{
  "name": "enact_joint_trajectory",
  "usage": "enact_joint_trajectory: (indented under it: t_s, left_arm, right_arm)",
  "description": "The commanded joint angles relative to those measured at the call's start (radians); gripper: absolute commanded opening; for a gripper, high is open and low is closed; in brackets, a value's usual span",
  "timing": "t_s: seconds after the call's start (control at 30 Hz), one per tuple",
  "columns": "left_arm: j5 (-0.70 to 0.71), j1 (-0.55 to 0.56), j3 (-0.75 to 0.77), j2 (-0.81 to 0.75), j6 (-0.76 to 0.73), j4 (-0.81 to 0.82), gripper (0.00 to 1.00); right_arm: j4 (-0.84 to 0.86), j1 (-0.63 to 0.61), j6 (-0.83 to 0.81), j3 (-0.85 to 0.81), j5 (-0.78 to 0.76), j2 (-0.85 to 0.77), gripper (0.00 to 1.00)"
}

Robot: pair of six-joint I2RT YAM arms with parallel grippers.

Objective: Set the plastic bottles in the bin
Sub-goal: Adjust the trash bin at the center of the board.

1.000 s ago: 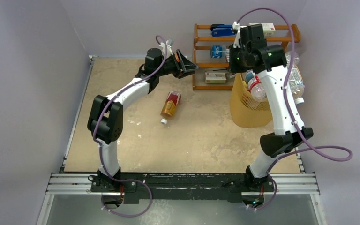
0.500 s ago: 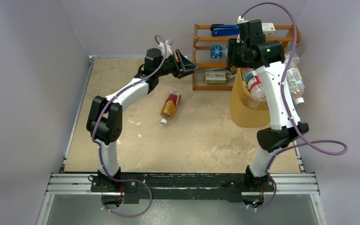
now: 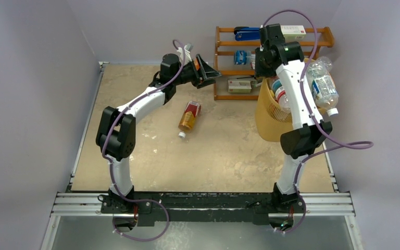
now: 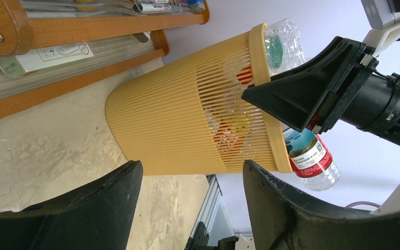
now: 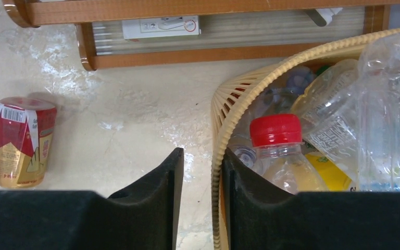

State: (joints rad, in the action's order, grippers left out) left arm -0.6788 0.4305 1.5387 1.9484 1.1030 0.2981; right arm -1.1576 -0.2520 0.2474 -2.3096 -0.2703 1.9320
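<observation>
The yellow-orange bin (image 3: pixel 273 125) stands at the right, heaped with clear plastic bottles (image 3: pixel 320 83), some poking over its rim. One amber bottle with a red label (image 3: pixel 189 115) lies on the table left of it. My right gripper (image 3: pixel 264 72) hangs over the bin's left rim. In the right wrist view its jaws (image 5: pixel 202 153) show a narrow gap and grip nothing. The rim (image 5: pixel 229 104) runs inside that gap, beside a red-capped bottle (image 5: pixel 276 130). My left gripper (image 3: pixel 214 74) hovers near the rack, open and empty, pointing at the bin (image 4: pixel 187 114).
A brown wooden rack (image 3: pixel 221 57) stands against the back wall, behind the bin. It holds a blue stapler (image 3: pixel 247 35) and small white boxes (image 3: pixel 239 83). Purple walls close in both sides. A metal rail (image 3: pixel 203 203) runs along the near edge.
My right arm has shifted slightly to the left, its gripper staying at the bin's left rim near the rack. The left jaws look unchanged; that arm stayed put.
</observation>
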Motion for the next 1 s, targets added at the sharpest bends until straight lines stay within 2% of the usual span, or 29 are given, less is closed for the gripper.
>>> enact_joint_trajectory:
  t_s: [0.0,0.07,0.17,0.4,0.57,0.8,0.83,0.97]
  left_arm:
    - [-0.026,-0.015,-0.017,-0.061,-0.026,0.056,0.71]
    - [-0.026,-0.014,-0.019,-0.062,-0.022,0.058,0.71]
    - [-0.025,-0.015,-0.021,-0.062,-0.011,0.068,0.72]
    - [-0.013,-0.013,-0.024,-0.071,-0.004,0.073,0.73]
    - [-0.001,-0.015,-0.046,-0.088,-0.004,0.074,0.73]
    - [0.018,-0.012,-0.11,-0.123,-0.017,0.075,0.74]
    - [0.021,-0.013,-0.121,-0.129,-0.019,0.076,0.74]
    - [0.028,-0.012,-0.171,-0.158,-0.03,0.075,0.74]
  right_arm:
    - [0.022,-0.004,-0.009,0.051,0.092,-0.054,0.28]
    - [0.047,-0.004,-0.018,0.095,0.132,-0.091,0.2]
    - [0.054,-0.006,-0.027,0.135,0.193,-0.145,0.0]
    - [0.009,-0.011,-0.044,0.157,0.266,-0.271,0.0]
    - [0.007,-0.031,-0.04,0.251,0.312,-0.348,0.0]
    - [0.007,-0.107,-0.007,0.395,0.259,-0.4,0.0]
    - [0.007,-0.119,0.0,0.409,0.254,-0.404,0.02]
    - [0.007,-0.165,0.056,0.398,0.22,-0.435,0.44]
